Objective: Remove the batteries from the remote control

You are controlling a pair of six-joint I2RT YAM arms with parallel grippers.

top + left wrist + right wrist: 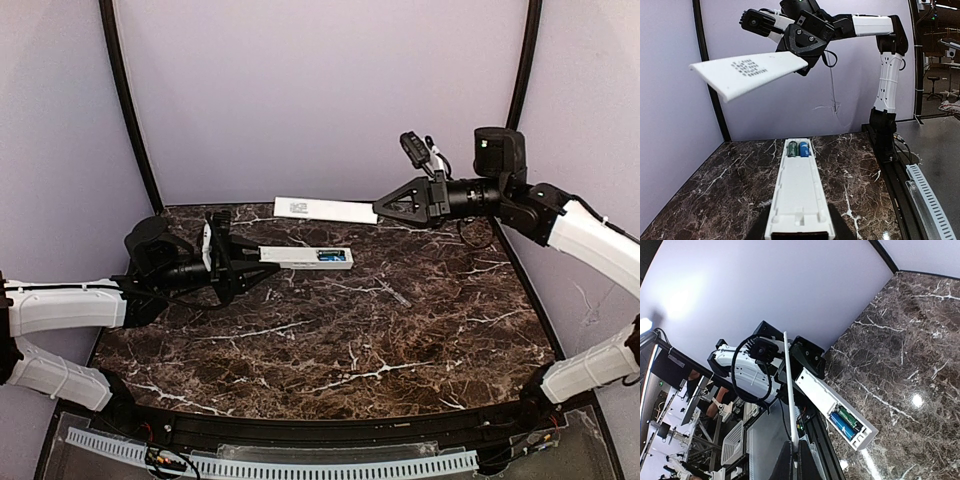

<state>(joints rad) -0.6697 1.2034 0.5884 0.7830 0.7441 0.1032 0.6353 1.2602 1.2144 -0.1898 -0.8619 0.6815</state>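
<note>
The white remote control (305, 257) is held level above the table by my left gripper (250, 265), which is shut on its near end. Its back faces up, cover off. The open compartment at the far end holds two batteries, one green (792, 149) and one blue (804, 149); they also show in the right wrist view (845, 422). My right gripper (385, 210) is shut on the thin white cover (325, 209) and holds it in the air behind the remote. The cover shows its printed face in the left wrist view (747, 72) and is edge-on in the right wrist view (790, 395).
The dark marble table (340, 340) spreads under both arms. Lilac walls and black corner posts (130, 110) close the back and sides. A small pale sliver (398, 297) lies on the marble right of centre.
</note>
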